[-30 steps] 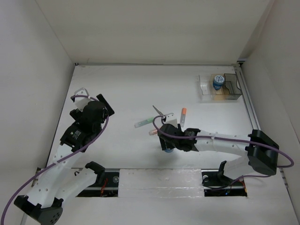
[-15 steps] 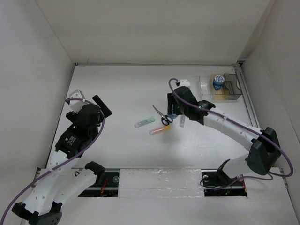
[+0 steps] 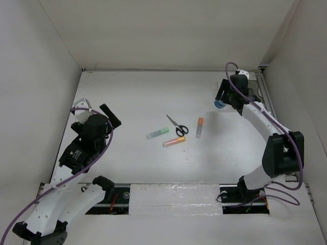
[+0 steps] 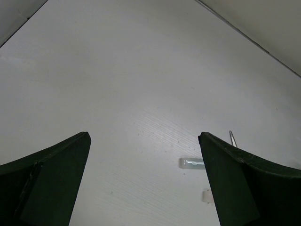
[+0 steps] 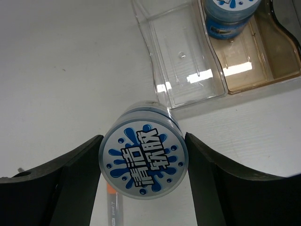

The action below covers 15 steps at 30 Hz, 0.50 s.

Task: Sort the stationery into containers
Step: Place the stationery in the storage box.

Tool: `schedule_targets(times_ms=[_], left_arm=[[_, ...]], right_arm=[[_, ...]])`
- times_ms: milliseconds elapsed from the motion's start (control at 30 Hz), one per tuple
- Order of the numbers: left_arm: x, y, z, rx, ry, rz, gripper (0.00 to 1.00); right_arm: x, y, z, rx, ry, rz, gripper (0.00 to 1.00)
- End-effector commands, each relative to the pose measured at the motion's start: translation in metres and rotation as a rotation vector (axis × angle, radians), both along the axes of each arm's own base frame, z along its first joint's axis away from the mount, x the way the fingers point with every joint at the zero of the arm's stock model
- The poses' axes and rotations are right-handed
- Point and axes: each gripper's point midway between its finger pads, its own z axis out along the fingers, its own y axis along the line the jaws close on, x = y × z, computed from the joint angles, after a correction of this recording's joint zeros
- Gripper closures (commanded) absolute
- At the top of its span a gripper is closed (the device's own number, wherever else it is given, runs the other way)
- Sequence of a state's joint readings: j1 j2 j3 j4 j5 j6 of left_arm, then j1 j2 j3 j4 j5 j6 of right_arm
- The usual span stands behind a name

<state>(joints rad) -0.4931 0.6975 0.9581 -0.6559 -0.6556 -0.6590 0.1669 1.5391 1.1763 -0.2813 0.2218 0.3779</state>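
Observation:
My right gripper [image 5: 143, 162] is shut on a blue-and-white roll [image 5: 143, 160] and holds it just in front of the clear organiser [image 5: 183, 61]. In the top view the gripper [image 3: 220, 102] is at the back right, and the arm hides most of the organiser. A second roll [image 5: 230, 14] stands in the tan section [image 5: 249, 70]. Black-handled scissors [image 3: 177, 126], a green-ended marker [image 3: 158, 133] and two orange-ended markers [image 3: 173, 142] [image 3: 199, 127] lie mid-table. My left gripper [image 3: 94, 108] is open and empty at the left, well apart from them.
White walls close the table in at the back and on both sides. A rail runs along the right edge beside the organiser. The left wrist view shows bare table, the pale end of a marker [image 4: 193, 162] and the scissors' tip [image 4: 233, 139].
My right arm has lifted the roll from near the scissors and carried it to the back right, up to the organiser. The left arm drew back slightly, then stayed still.

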Motion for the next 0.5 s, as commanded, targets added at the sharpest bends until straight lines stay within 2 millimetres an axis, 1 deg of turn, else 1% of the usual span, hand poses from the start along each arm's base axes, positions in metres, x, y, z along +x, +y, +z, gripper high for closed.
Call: schedule_targets(times_ms=[0, 67, 100, 133, 167, 200, 233, 267, 300, 333, 367, 400, 433, 467], left_arm=[[0.001, 0.002, 0.009, -0.003, -0.021, 0.01, 0.0], [0.004, 0.001, 0.009, -0.003, -0.021, 0.01, 0.0], [0.004, 0.001, 0.009, -0.003, -0.021, 0.01, 0.0], [0.004, -0.001, 0.009, -0.008, -0.018, 0.0, 0.0], [0.004, -0.001, 0.009, -0.008, -0.018, 0.0, 0.0], [0.004, -0.001, 0.008, 0.0, -0.016, -0.003, 0.0], [0.005, -0.002, 0.007, 0.004, -0.008, -0.003, 0.0], [0.005, -0.002, 0.007, 0.004, -0.008, -0.003, 0.0], [0.006, -0.002, 0.008, 0.0, -0.016, -0.003, 0.0], [0.006, -0.004, 0.008, -0.004, -0.014, -0.011, 0.0], [0.006, -0.004, 0.008, 0.004, -0.012, -0.015, 0.0], [0.006, -0.004, 0.008, 0.004, -0.012, -0.015, 0.0], [0.006, -0.004, 0.008, 0.004, -0.012, -0.015, 0.0], [0.006, -0.004, 0.008, 0.004, -0.012, -0.015, 0.0]], right_arm=[[0.039, 0.002, 0.064, 0.071, -0.216, 0.026, 1.0], [0.047, -0.007, 0.069, 0.07, -0.227, 0.005, 1.0], [0.049, -0.012, 0.074, 0.075, -0.239, 0.0, 1.0], [0.055, -0.024, 0.076, 0.077, -0.243, -0.021, 1.0], [0.058, -0.031, 0.069, 0.075, -0.23, -0.035, 1.0], [0.06, -0.037, 0.077, 0.083, -0.246, -0.053, 1.0], [0.061, -0.051, 0.072, 0.079, -0.238, -0.081, 1.0], [0.065, -0.057, 0.078, 0.088, -0.264, -0.097, 1.0], [0.066, -0.062, 0.077, 0.092, -0.277, -0.103, 1.0], [0.068, -0.066, 0.081, 0.096, -0.295, -0.105, 1.0], [0.07, -0.076, 0.078, 0.093, -0.295, -0.124, 1.0], [0.072, -0.076, 0.073, 0.092, -0.284, -0.125, 1.0], [0.073, -0.086, 0.079, 0.084, -0.297, -0.15, 1.0], [0.073, -0.094, 0.074, 0.078, -0.289, -0.171, 1.0]])
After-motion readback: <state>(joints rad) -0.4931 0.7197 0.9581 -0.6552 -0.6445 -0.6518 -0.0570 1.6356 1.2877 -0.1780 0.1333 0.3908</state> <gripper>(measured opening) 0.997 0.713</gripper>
